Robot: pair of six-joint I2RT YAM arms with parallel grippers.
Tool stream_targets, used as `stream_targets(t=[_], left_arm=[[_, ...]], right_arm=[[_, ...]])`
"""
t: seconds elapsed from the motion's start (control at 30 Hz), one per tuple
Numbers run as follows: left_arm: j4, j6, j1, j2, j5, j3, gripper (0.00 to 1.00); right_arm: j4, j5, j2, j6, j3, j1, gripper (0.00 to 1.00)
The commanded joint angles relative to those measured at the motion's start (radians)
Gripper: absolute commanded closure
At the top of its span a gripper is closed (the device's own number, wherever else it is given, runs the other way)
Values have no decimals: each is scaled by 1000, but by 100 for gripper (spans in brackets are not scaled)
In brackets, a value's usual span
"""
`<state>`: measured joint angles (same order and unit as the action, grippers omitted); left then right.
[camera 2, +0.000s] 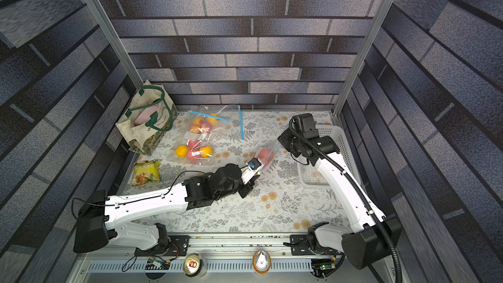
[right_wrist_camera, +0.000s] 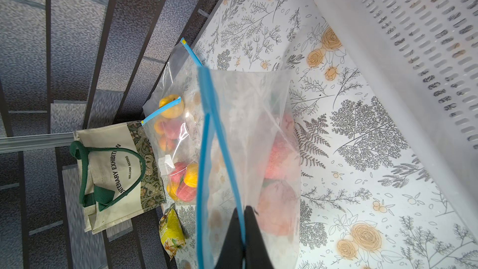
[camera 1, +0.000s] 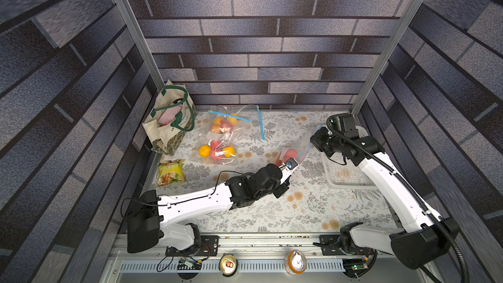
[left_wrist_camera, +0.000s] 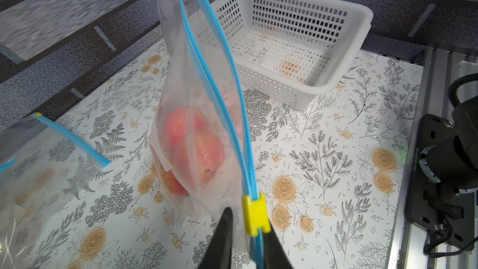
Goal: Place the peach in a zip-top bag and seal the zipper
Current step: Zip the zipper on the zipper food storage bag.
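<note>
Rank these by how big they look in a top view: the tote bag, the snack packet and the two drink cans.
1. tote bag
2. snack packet
3. silver-topped can and orange can: these look about alike, so I leave them unranked.

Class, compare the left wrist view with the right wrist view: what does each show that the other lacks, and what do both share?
Only the left wrist view: the held bag's yellow slider. Only the right wrist view: the tote and the snack packet. Both: the held bag, the peaches inside it, the basket and the floral cloth.
</note>
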<state>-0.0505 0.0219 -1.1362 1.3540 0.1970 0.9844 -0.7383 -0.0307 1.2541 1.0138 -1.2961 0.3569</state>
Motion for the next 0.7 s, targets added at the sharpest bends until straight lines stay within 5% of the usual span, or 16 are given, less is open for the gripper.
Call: stream_targets(t=[0.0,0.43,0.6,0.67], left_arm=[[26,-4,19,-15,24,28,86],[63,5,75,-29,-62,21,100],[14,21,200,-71,-349,21,100],[-57,37,270,-77,-476,43,100]], right_arm=[[4,-3,0,6,17,-4,100],[31,-27,-18,10,67,-4,100],[25,-23,-19,-168,39,-13,52],[20,-38,-18,-338,3,-22,45]])
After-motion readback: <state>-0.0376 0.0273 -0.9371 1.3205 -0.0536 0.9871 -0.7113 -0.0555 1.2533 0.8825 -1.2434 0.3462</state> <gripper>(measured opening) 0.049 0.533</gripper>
